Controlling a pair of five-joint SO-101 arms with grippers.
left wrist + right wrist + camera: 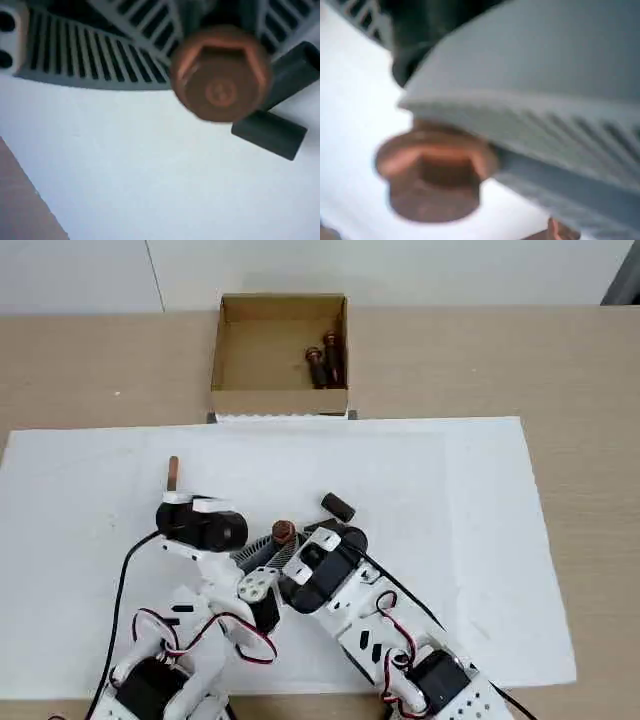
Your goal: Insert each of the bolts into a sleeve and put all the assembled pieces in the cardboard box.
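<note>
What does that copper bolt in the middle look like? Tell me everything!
The bolt looks like copper-coloured metal: a six-sided head on a round flange, with a small round mark in the middle. The head faces up, over the white sheet, tucked between the left gripper and the right gripper, whose ribbed grey parts crowd against it. Its shank is hidden.

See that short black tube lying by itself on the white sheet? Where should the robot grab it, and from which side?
Probably around its middle, coming straight down from above. The black sleeve lies flat and slanted on the white sheet, so its round long sides are the easiest to close on, crosswise to its length. Its ends would offer much less to hold.
</note>
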